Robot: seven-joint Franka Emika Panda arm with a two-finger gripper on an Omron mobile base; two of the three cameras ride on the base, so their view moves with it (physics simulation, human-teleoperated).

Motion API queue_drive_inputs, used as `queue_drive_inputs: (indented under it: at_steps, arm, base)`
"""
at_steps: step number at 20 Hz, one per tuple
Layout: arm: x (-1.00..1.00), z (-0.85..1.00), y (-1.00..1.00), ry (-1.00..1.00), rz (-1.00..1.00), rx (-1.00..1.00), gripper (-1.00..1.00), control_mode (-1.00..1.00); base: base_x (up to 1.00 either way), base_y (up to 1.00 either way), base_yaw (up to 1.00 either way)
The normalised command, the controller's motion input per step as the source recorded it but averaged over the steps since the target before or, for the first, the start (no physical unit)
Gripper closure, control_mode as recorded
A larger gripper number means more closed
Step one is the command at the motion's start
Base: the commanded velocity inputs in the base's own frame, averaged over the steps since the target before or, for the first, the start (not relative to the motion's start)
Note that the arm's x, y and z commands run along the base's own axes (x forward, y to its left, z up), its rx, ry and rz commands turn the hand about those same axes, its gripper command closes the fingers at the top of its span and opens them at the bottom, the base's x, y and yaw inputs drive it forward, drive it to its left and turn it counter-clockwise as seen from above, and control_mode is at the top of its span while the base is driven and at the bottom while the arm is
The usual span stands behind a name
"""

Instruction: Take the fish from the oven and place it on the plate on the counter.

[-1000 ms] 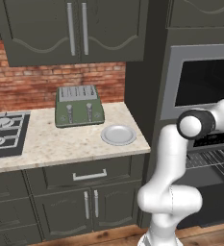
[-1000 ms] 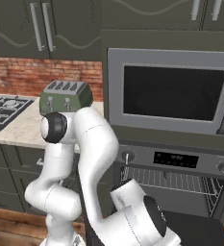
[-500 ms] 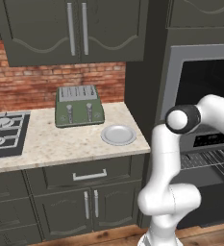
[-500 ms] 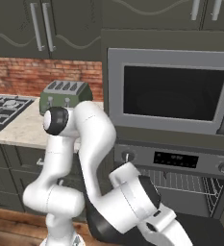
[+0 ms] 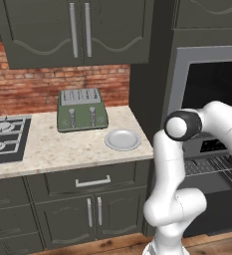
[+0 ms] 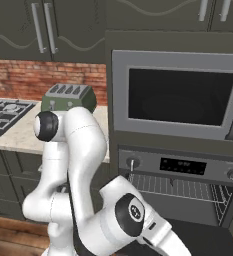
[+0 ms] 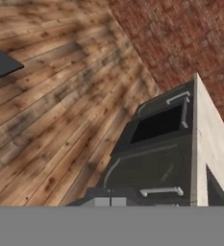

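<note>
The oven (image 6: 180,187) stands open, its wire racks (image 5: 210,168) bare where I see them and its door (image 6: 208,241) folded down. The fish is hidden. The small pale plate (image 5: 122,139) lies on the beige counter (image 5: 62,149), in front of and to the right of the green toaster (image 5: 81,109). My arm bends from its dark elbow joint (image 5: 181,125) down past the lower right of the right base view, over the oven door. My gripper is shut. The hand view looks at wooden floor (image 7: 51,110) and lower cabinets (image 7: 156,158).
A black gas hob (image 5: 3,139) lies at the counter's left end. A silver-framed dark-glass unit (image 6: 180,97) sits above the oven. Upper cabinets (image 5: 80,30) hang over the counter against a brick wall (image 5: 33,84). The lowered oven door juts into the floor space.
The arm's elbow has shifted a little to the left in the left base view. The forearm has swung toward the left in front of the oven.
</note>
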Motion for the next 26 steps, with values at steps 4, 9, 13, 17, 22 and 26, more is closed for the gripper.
queue_drive_inputs:
  at_steps: [4,9,13,17,22,26]
  arm:
    - [0.30,0.44,0.00,-0.27,0.42,0.21,1.00,-1.00]
    - [0.12,0.38,0.00,-0.40,0.45,0.19,1.00,-1.00]
    - [0.11,0.52,-0.08,-0.47,0.44,0.22,1.00,-1.00]
    - [0.07,0.59,-0.22,-0.41,0.46,0.28,1.00,-1.00]
    - [0.03,0.83,-0.43,-0.35,0.47,0.29,1.00,-1.00]
    - [0.00,1.00,-0.58,-0.33,0.35,0.23,1.00,-1.00]
  base:
    - [0.00,0.00,0.00]
    - [0.00,0.00,0.00]
    - [0.00,0.00,0.00]
    - [0.00,0.00,0.00]
    - [0.00,0.00,0.00]
    - [0.00,0.00,0.00]
